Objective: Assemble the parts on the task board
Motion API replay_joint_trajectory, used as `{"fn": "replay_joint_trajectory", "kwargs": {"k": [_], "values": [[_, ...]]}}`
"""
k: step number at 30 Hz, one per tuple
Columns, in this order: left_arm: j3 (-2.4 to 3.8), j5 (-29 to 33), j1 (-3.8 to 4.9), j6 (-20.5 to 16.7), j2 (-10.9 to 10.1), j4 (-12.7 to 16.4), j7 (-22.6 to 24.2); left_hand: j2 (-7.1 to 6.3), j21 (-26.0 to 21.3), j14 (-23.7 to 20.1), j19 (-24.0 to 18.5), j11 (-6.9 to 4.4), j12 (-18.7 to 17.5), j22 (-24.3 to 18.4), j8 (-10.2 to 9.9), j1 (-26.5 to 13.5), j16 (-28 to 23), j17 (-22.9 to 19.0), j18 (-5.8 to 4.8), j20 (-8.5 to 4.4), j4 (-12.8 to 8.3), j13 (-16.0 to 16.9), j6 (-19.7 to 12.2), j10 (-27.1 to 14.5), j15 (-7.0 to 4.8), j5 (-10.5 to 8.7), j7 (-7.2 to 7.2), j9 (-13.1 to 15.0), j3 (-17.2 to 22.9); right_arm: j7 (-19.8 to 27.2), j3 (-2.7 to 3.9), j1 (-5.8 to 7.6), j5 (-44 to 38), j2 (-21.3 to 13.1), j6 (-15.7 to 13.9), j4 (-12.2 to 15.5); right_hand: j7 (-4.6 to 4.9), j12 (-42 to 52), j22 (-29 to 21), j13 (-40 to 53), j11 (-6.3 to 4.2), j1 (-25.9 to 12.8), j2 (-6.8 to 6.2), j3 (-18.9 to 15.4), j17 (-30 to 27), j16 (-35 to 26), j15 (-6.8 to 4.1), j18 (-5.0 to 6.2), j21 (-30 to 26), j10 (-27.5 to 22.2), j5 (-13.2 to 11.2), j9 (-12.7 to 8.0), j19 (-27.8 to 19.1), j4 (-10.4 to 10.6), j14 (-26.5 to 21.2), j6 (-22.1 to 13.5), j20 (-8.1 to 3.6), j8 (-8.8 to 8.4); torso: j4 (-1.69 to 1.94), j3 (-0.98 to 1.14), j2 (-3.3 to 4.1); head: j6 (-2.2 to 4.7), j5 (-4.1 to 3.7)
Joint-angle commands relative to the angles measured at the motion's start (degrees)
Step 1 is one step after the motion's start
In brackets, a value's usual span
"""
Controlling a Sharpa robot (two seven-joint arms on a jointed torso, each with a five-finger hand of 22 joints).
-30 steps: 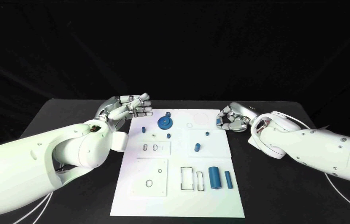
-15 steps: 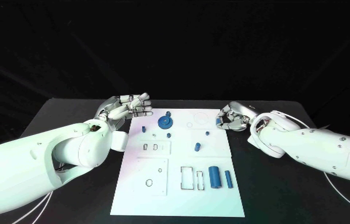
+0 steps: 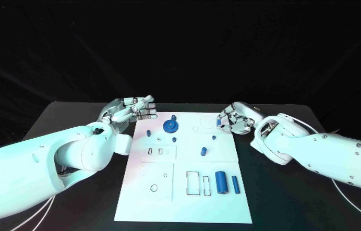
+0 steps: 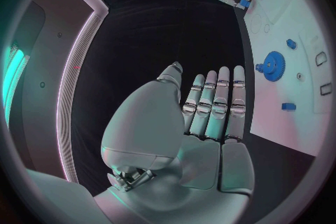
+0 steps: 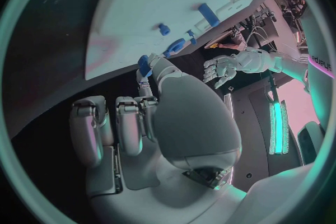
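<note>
The white task board (image 3: 188, 199) lies in the middle of the table. On it are a blue gear (image 3: 170, 125), a few small blue pegs (image 3: 203, 150) and a blue cylinder (image 3: 220, 182) beside a thin blue bar (image 3: 235, 184). My right hand (image 3: 235, 120) hovers at the board's far right corner and pinches a small blue part (image 3: 219, 120) in its fingertips. The right wrist view shows that part (image 5: 143, 64) at the fingertips, and the left wrist view shows it (image 4: 243, 3) too. My left hand (image 3: 134, 110) is off the board's far left corner, fingers straight and holding nothing.
Outlined slots (image 3: 193, 183) and small holes (image 3: 153, 188) mark the board's near half. Black table (image 3: 293, 199) stretches on both sides of the board. My bulky white forearms (image 3: 68, 158) flank the board left and right.
My right hand has shifted slightly left, toward the board's far right corner, carrying the small blue part. The left hand has stayed put.
</note>
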Motion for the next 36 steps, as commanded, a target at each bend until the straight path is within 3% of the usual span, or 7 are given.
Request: {"fn": "replay_joint_trajectory", "kwargs": {"k": [1, 5, 9, 19, 25, 31, 36], "values": [[0.03, 0.0, 0.02, 1.2, 0.3, -0.3, 0.1, -0.02, 0.2, -0.4, -0.5, 0.38, -0.4, 0.1, -0.3, 0.4, -0.4, 0.1, 0.54, -0.03, -0.4, -0.1, 0.2, -0.1, 0.12, -0.21, 0.17, -0.1, -0.1, -3.9, 0.06, 0.53, -1.5, 0.4, -1.1, 2.8, -0.60, 0.0, 15.1, 10.1, -0.29, -1.0, -0.13, -0.1, 15.1, 0.2, -0.33, -0.36, 0.2, 2.1, 0.4, 1.4, 6.1, 0.6, 6.0, 0.4, -0.38, 0.79, -0.18, -0.23, -0.56, -0.35, 0.53], [-0.04, 0.0, 0.02, 1.3, 0.8, -1.0, 0.0, -0.02, 0.2, -0.4, -0.5, 0.38, -0.4, 0.1, -0.3, 0.4, -0.4, 0.1, 0.54, -0.03, -0.4, -0.1, 0.2, -0.1, 0.12, -0.21, 0.17, -0.1, -0.1, -6.7, 0.07, 0.88, -2.8, 2.7, -1.0, 5.5, -0.65, 0.1, 15.1, 10.3, -0.34, -1.6, -0.11, 0.0, 15.1, 0.2, -0.36, -0.36, 0.2, 2.2, 1.1, 1.4, 6.1, 0.8, 6.0, 0.4, -0.40, 0.87, -0.16, -0.42, -1.01, -0.78, 1.11], [-0.14, 0.0, 0.02, 1.3, 1.3, -1.7, 0.0, 0.01, 0.3, -0.3, -0.6, 0.37, -0.4, 0.1, -0.3, 0.5, -0.4, 0.1, 0.55, -0.03, -0.4, -0.1, 0.3, 0.0, 0.12, -0.20, 0.14, -0.1, -0.1, -9.6, 0.00, 0.95, -4.5, 6.4, -1.0, 7.0, -0.74, 0.2, 15.1, 10.3, -0.41, -2.3, -0.29, 0.1, 15.1, 0.2, -0.43, -0.36, 0.2, 2.3, 2.7, 1.6, 6.1, 0.9, 6.0, 0.4, -0.45, 1.02, 0.10, -0.64, -1.39, -1.28, 1.76], [-0.23, 0.0, 0.03, 1.1, 1.8, -2.2, 0.1, 0.02, 0.3, -0.3, -0.6, 0.36, -0.4, 0.1, -0.3, 0.5, -0.4, 0.1, 0.55, -0.02, -0.4, -0.1, 0.3, 0.0, 0.11, -0.21, 0.12, -0.1, -0.1, -13.4, -0.74, 0.35, -10.2, 13.2, 1.2, 6.7, -0.74, 0.2, 15.1, 10.4, -0.42, -2.7, -0.38, 0.1, 15.1, 0.2, -0.45, -0.36, 0.2, 2.4, 3.1, 1.6, 6.1, 1.0, 6.0, 0.3, -0.47, 1.06, 0.36, -1.17, -1.82, -2.64, 2.51], [-0.24, 0.0, 0.03, 0.9, 1.8, -2.2, 0.1, 0.02, 0.3, -0.3, -0.6, 0.36, -0.4, 0.1, -0.3, 0.5, -0.4, 0.1, 0.55, -0.02, -0.4, -0.1, 0.3, 0.0, 0.11, -0.21, 0.12, -0.1, -0.1, -14.5, -1.25, -1.26, -13.1, 16.3, 1.8, 5.1, -0.74, 0.2, 15.1, 10.4, -0.41, -2.8, -0.41, 0.0, 15.1, 0.2, -0.45, -0.36, 0.2, 2.4, 3.2, 1.6, 6.1, 1.0, 6.0, 0.3, -0.47, 1.06, 0.32, -1.03, -1.70, -3.01, 3.00], [-0.24, 0.0, 0.04, 0.9, 1.8, -2.2, 0.1, 0.02, 0.3, -0.3, -0.6, 0.35, -0.4, 0.1, -0.4, 0.6, -0.4, 0.1, 0.55, -0.01, -0.5, -0.1, 0.3, 0.0, 0.11, -0.21, 0.11, -0.1, -0.1, -15.6, -1.54, -3.25, -15.7, 18.9, 2.2, 3.3, -0.75, 0.1, 15.1, 10.3, -0.41, -3.0, -0.54, 0.0, 15.1, 0.2, -0.45, -0.36, 0.2, 2.3, 3.4, 1.7, 6.1, 1.1, 6.0, 0.3, -0.48, 1.08, 0.32, -1.02, -1.71, -3.32, 3.58], [-0.24, 0.0, 0.04, 0.9, 1.8, -2.1, 0.1, 0.02, 0.3, -0.3, -0.6, 0.35, -0.4, 0.1, -0.4, 0.6, -0.4, 0.1, 0.55, -0.01, -0.5, -0.1, 0.3, 0.0, 0.11, -0.21, 0.11, -0.1, -0.1, -16.1, -1.62, -4.04, -16.8, 19.9, 2.9, 2.5, -0.73, 0.1, 15.1, 10.3, -0.41, -3.1, -0.73, -0.1, 15.1, 0.2, -0.45, -0.36, 0.2, 2.3, 3.4, 1.7, 6.1, 1.1, 6.0, 0.3, -0.48, 1.07, 0.34, -0.98, -1.60, -3.60, 3.76]]}}
